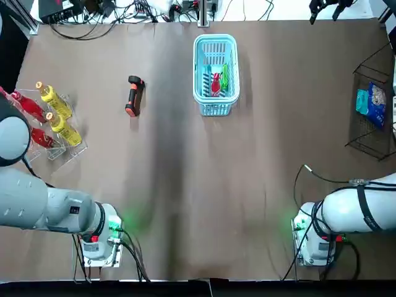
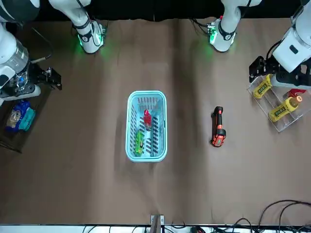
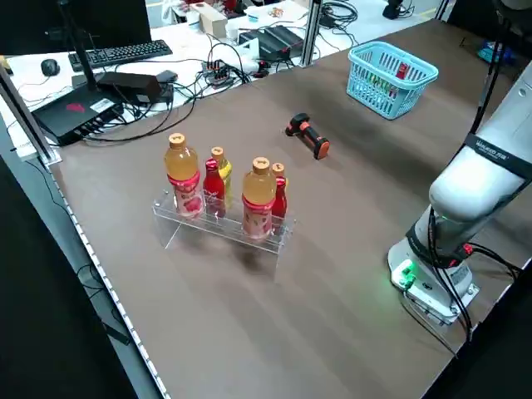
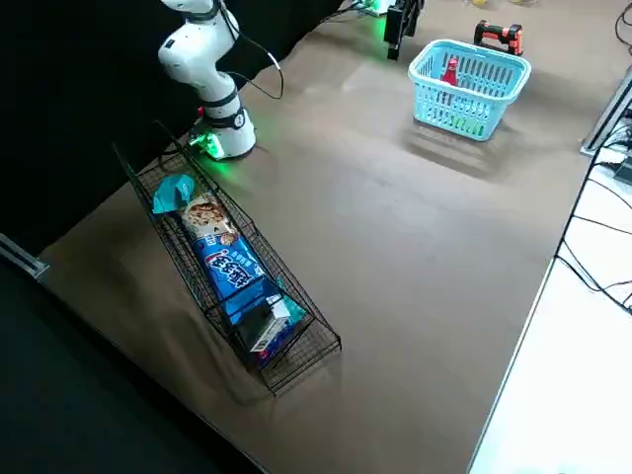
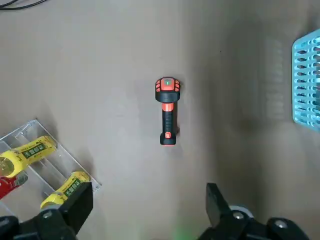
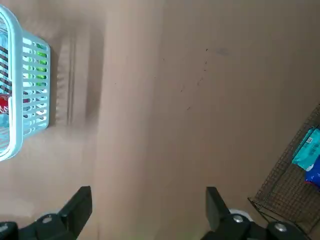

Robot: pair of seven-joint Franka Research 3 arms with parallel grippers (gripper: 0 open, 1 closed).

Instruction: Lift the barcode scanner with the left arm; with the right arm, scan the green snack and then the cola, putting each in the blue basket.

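The barcode scanner (image 1: 134, 96) lies flat on the brown table (image 1: 185, 185), untouched, to the left of the blue basket (image 1: 215, 39) and apart from it. Inside the basket lie the green snack (image 1: 225, 77) and the red cola (image 1: 215, 83), side by side. The left gripper (image 5: 149, 197) hangs high near the bottle rack (image 1: 52, 153), its fingers spread wide, holding nothing. The right gripper (image 6: 148, 197) is raised near the wire basket (image 1: 356, 139) at the table's right edge, fingers wide apart and empty.
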